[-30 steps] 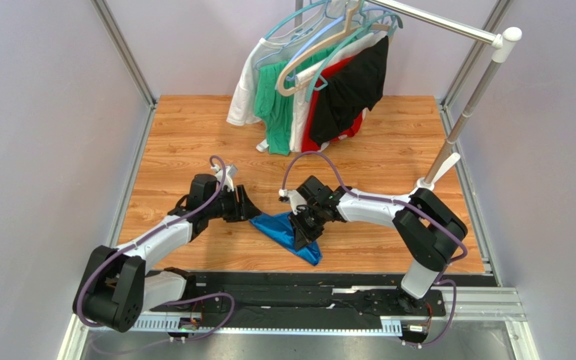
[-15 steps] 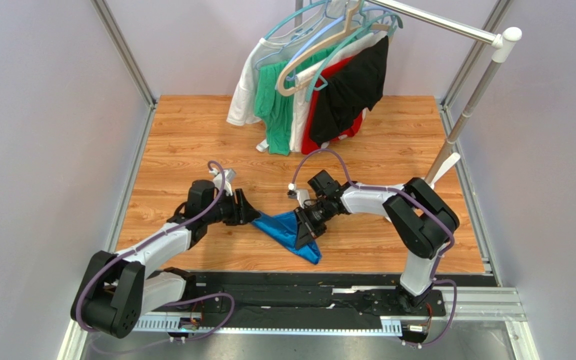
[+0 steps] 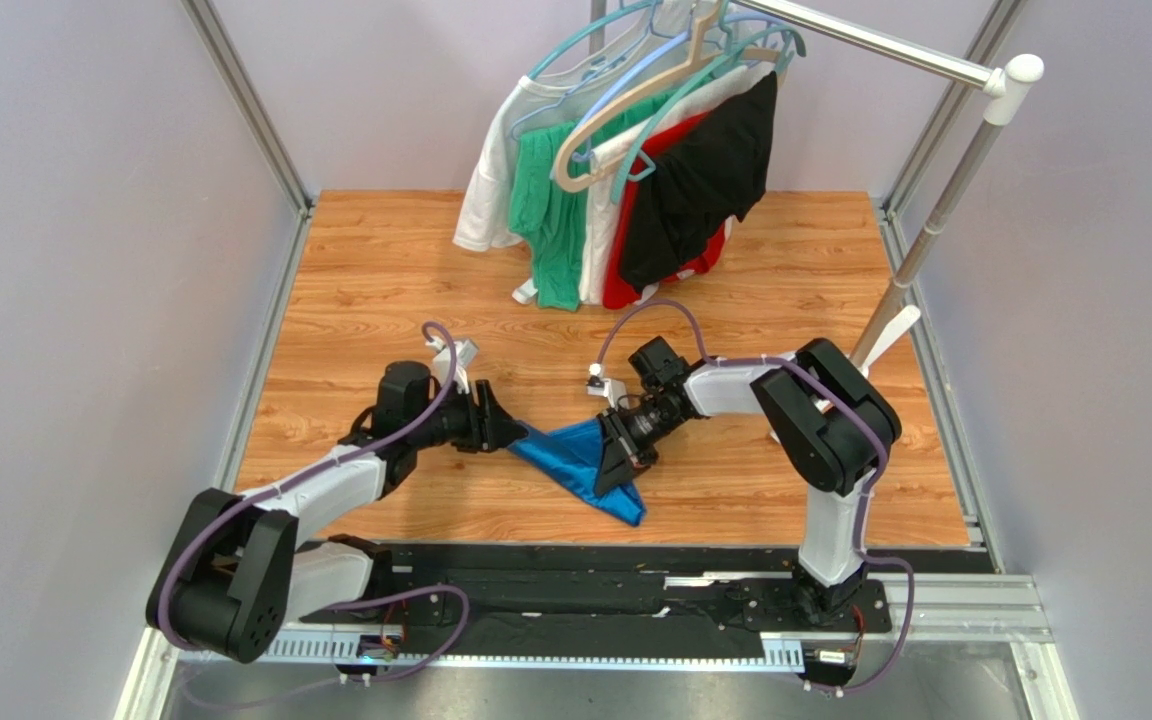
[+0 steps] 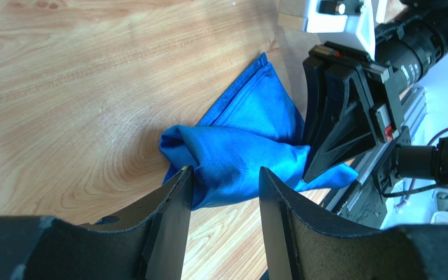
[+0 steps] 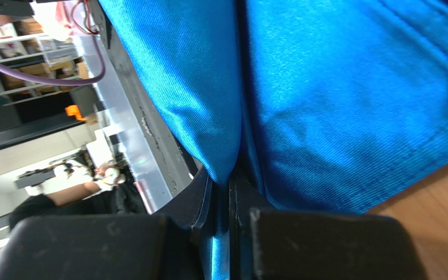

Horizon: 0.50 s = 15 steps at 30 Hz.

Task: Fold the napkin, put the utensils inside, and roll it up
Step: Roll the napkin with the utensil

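The royal-blue napkin [image 3: 567, 455] lies crumpled in a rough triangle on the wooden table, near the front middle. My left gripper [image 3: 509, 435] is open at the napkin's left corner. In the left wrist view its fingers [image 4: 174, 204] straddle the bunched edge of the napkin [image 4: 249, 134] without closing. My right gripper [image 3: 615, 462] is shut on the napkin's right side. The right wrist view shows a fold of the cloth [image 5: 337, 105] pinched between the jaws of that gripper [image 5: 227, 184]. It also shows in the left wrist view [image 4: 331, 134]. No utensils are in view.
A clothes rack [image 3: 928, 210] stands at the back right, with white, green, red and black garments [image 3: 612, 180] on hangers reaching down to the table. A black rail [image 3: 612, 578] runs along the table's near edge, close to the napkin's lower tip.
The right wrist has swung a little right and back while still pinching the napkin. The left gripper has edged right onto the napkin's left corner.
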### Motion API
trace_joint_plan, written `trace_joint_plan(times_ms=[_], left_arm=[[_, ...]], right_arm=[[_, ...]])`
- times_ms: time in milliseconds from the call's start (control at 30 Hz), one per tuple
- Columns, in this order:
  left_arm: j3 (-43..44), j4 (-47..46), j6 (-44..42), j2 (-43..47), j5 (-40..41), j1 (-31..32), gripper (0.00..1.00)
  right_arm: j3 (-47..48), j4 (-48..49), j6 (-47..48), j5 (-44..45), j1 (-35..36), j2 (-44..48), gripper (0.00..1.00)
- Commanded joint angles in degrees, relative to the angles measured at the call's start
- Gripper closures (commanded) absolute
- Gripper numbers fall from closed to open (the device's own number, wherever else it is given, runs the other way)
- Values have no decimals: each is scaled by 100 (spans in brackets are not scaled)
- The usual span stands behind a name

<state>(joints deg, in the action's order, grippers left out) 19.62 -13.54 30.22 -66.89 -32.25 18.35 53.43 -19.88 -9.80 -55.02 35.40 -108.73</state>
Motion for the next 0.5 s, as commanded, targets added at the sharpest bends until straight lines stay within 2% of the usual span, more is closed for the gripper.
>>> trace_joint_plan(times_ms=[0,67,167,200,300,467], left_arm=[[-81,-403,-156,-174,-325,11,48],[-72,-500,-148,-280,-396,11,48],[-20,-544,-165,-421,-440,11,55],[-11,-553,-174,-456,-449,11,65],[60,-588,-183,-570,-501,11,81],[235,-457,-192,-720,-475,11,96]], right_arm=[[159,-113,172,53,-112,-245,100],[185,-130,207,18,-138,-307,100],[203,-130,207,-8,-191,-342,100],[203,-130,198,-26,-208,-342,100],[212,-130,189,-35,-252,-360,100],[229,-139,163,1,-297,-404,97]])
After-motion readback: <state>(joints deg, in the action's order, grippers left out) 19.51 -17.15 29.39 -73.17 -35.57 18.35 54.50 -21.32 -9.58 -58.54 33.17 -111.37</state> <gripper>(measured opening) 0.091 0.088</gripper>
